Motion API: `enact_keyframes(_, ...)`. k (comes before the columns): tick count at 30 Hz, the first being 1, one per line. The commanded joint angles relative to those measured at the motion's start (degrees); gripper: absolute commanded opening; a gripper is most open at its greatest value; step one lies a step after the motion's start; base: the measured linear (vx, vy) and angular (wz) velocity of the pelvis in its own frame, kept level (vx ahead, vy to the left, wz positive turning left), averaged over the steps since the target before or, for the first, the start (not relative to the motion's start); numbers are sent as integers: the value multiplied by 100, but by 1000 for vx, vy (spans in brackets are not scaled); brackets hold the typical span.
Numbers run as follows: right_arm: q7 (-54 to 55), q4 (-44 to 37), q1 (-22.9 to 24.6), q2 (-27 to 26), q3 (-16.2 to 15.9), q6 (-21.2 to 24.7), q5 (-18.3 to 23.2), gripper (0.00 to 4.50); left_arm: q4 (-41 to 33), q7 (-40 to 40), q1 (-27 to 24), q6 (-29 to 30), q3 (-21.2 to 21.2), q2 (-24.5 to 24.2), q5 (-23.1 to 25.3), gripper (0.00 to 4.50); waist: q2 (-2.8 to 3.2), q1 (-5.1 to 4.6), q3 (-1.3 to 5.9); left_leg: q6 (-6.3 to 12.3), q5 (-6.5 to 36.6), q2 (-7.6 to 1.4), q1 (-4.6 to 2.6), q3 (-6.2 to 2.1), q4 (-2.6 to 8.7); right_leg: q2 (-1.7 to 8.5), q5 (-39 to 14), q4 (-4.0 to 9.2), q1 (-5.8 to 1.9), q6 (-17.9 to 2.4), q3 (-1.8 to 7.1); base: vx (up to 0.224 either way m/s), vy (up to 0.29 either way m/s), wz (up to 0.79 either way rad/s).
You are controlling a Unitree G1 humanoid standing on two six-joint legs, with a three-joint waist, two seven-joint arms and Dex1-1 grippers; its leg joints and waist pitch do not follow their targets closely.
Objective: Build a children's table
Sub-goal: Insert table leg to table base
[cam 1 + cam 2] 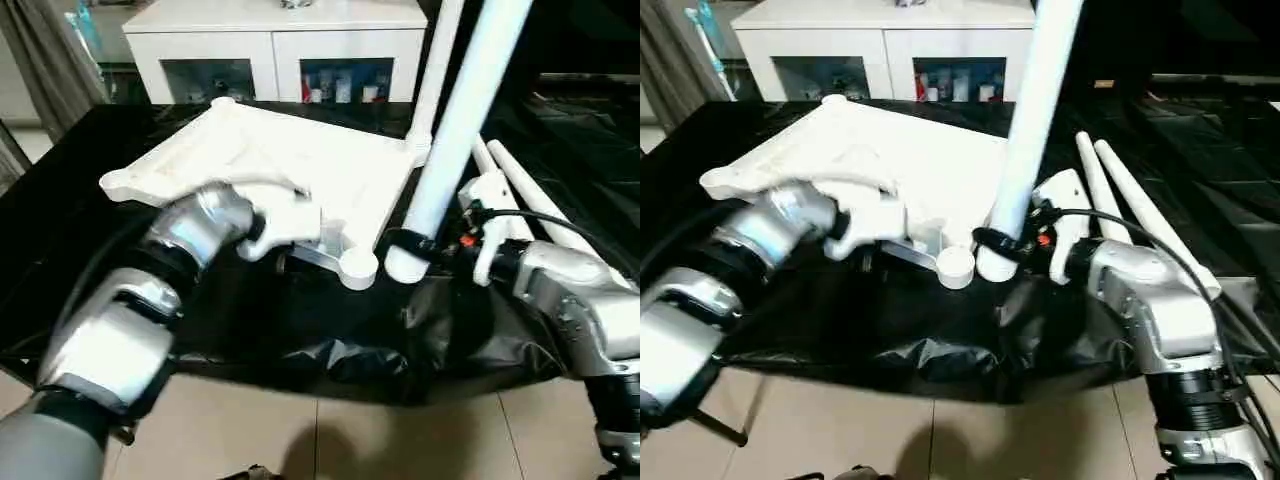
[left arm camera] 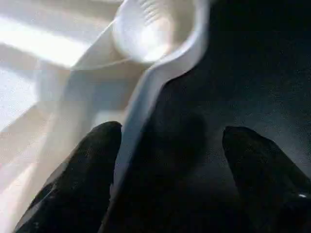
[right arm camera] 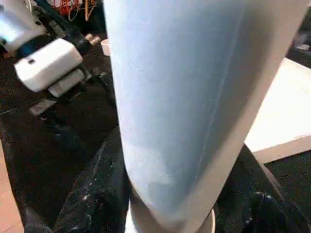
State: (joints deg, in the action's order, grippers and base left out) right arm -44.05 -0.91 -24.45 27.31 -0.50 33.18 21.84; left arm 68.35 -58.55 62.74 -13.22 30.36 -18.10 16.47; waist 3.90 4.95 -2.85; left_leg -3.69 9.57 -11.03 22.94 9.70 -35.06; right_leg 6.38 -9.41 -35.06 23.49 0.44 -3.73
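Note:
The white table top (image 1: pixel 300 160) lies underside up on a black cloth. My left gripper (image 2: pixel 167 179) is at its near edge, open, with the rim (image 2: pixel 141 111) between the two black fingers and a corner socket (image 2: pixel 146 29) just beyond. My right gripper (image 1: pixel 405 245) is shut on a long white leg (image 1: pixel 460 120) that it holds nearly upright, leaning a little. The leg's lower end hangs just beside the near right corner socket (image 1: pixel 358 268), not in it. Another leg (image 1: pixel 437 60) stands at the far right corner. Two more legs (image 1: pixel 1130 210) lie on the cloth to the right.
A white cabinet (image 1: pixel 275 40) with glass doors stands behind the work surface. The black cloth (image 1: pixel 330 350) hangs crumpled over the near edge, above a tiled floor (image 1: pixel 300 440). A grey curtain (image 1: pixel 40 60) hangs at the back left.

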Motion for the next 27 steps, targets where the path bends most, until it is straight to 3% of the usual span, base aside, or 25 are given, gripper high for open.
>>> enact_keyframes(1, 40, -211, 26, 8, 34, 26, 36, 186, 175, 433, 197, -119, 120, -2, 234, 377, -37, -20, 466, 152, 1291, -92, -135, -16, 408, 153, -807, 392, -372, -1335, 150, 0, 0, 0)
enact_keyframes(2, 51, -251, 55, 7, 29, 47, 43, 186, 291, 649, 230, -55, 109, 55, 267, 377, 11, -18, 472, 145, 1274, -96, -140, -27, 406, 158, -804, 389, -370, -1333, 150, 0, 0, 0)
enact_keyframes(4, 62, -296, 90, 15, 19, 73, 61, 186, 399, 800, 250, -78, 97, 101, 302, 377, -32, -28, 466, 155, 1279, -89, -128, -23, 408, 152, -799, 396, -380, -1335, 145, 0, 0, 0)
enact_keyframes(15, 54, -577, 245, 56, -36, 285, 130, 186, 915, 1322, 51, 90, -171, 460, 382, 377, 3, -66, 475, 250, 1269, -92, -133, -25, 401, 148, -744, 417, -374, -1387, 142, 0, 0, 0)
enact_keyframes(21, 39, -663, 267, 108, -13, 356, 150, 186, 991, 1116, 27, 188, -178, 560, 441, 377, -2, -115, 462, 249, 1337, -87, -118, -28, 415, 148, -917, 445, -372, -1336, 139, 0, 0, 0)
enact_keyframes(27, 9, -679, 244, 132, -49, 367, 137, 186, 1045, 309, 21, 365, -136, 621, 514, 377, 5, -182, 457, 272, 1377, -85, -110, -29, 424, 156, -974, 462, -370, -1359, 136, 0, 0, 0)
